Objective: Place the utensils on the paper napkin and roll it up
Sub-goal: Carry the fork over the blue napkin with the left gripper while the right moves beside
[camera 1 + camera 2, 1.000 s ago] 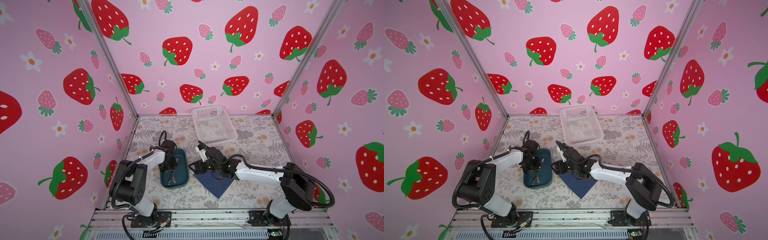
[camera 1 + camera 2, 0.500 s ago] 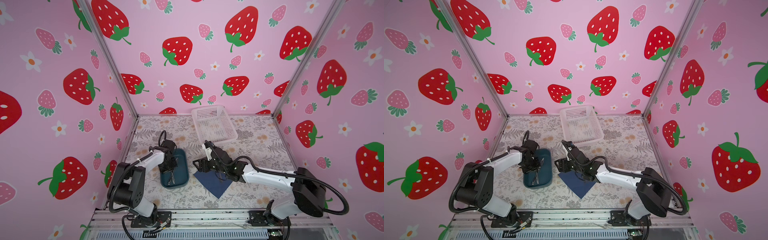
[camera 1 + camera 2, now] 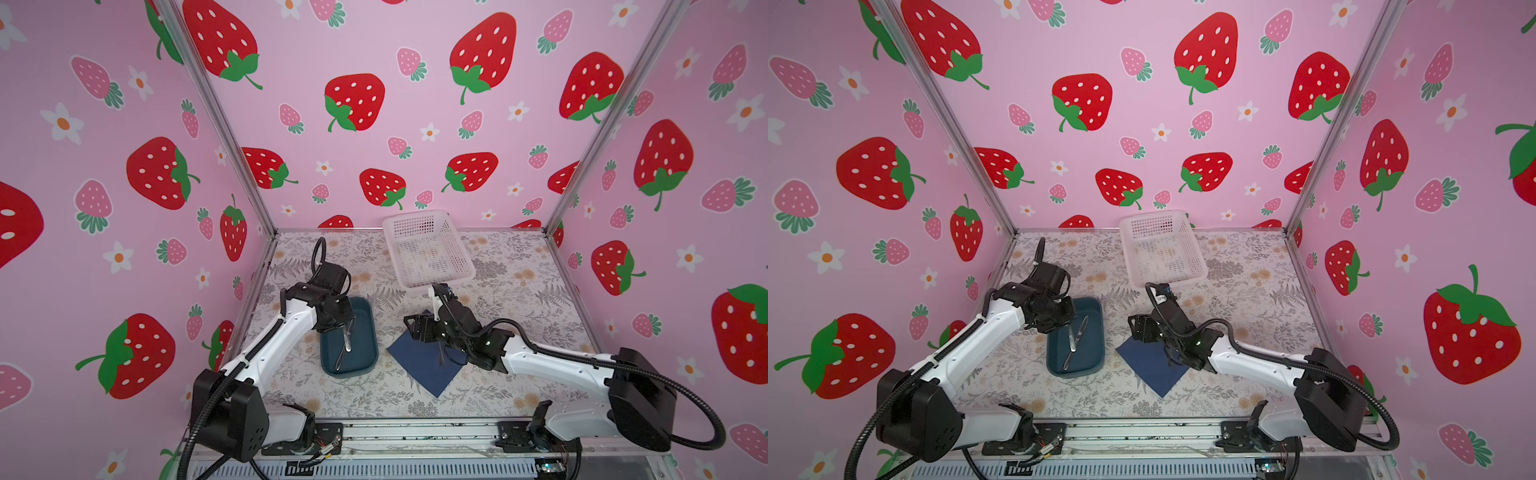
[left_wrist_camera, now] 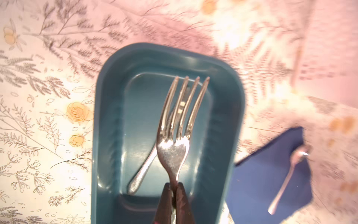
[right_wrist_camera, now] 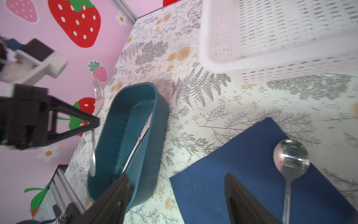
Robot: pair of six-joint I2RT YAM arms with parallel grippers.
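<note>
Two arms in frame, both low over the floral table (image 3: 519, 299). Left arm (image 3: 278, 336) runs up from the lower-left base, wrist folded down over the upper end of the teal tray (image 3: 368, 320), centre-left in both top views. Left gripper (image 4: 173, 187) is pressed together on the fork (image 4: 172, 147), pinching the handle, tines pointing away from the wrist. Fork hangs over the tray, crossing above the knife (image 4: 144, 173); whether they touch, cannot tell. Knife lies on the tray floor, on a diagonal.

Right arm (image 3: 557, 365) is stretched from the lower-right base toward frame centre, nearly level. Right gripper (image 5: 176, 175) is spread wide, fingers (image 5: 116, 194) clear of the spoon (image 5: 290, 161), sitting over the upper-left corner of the navy napkin (image 3: 419, 370) and pointing at the tray.

Napkin lies flat as a diamond just right of the tray, not touching it. Spoon rests on the napkin, bowl near one edge, handle running inward; in the top views it is mostly hidden under the right wrist.

White perforated basket (image 3: 419, 226) is at upper centre by the back wall, beyond the napkin and apart from it and the tray.
</note>
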